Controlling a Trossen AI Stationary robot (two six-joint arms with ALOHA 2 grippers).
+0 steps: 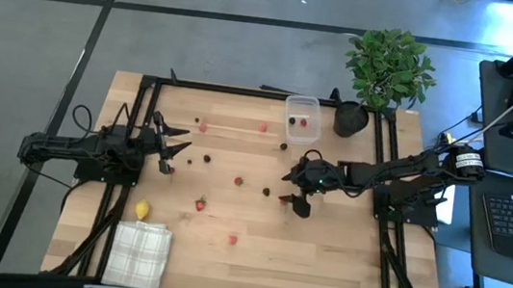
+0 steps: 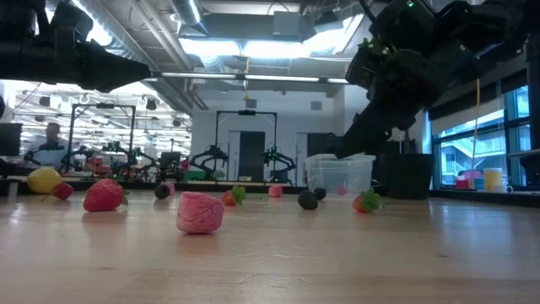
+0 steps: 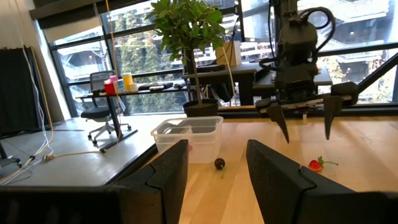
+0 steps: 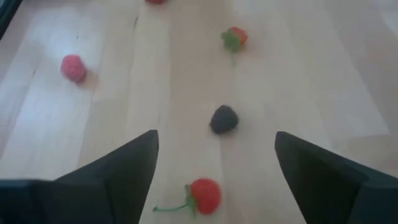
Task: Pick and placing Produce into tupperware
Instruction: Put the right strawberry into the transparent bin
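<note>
The clear tupperware (image 1: 302, 118) stands at the table's far edge with a red and a dark piece inside; it also shows in the left wrist view (image 3: 186, 137). Red and dark produce pieces lie scattered on the wood, among them a dark berry (image 4: 224, 118) and a red strawberry (image 4: 205, 194). A yellow lemon (image 1: 142, 211) lies near the left. My right gripper (image 1: 294, 191) hangs open and empty above the table, right of the middle; the strawberry and the dark berry lie ahead of its fingers (image 4: 118, 168). My left gripper (image 1: 174, 150) is open and empty at the left.
A black pot (image 1: 350, 119) with a green plant (image 1: 388, 67) stands right of the tupperware. A white checked cloth (image 1: 140, 252) lies at the near left corner. A black frame (image 1: 243, 91) runs along the table's edges. Bare wood lies at the near right.
</note>
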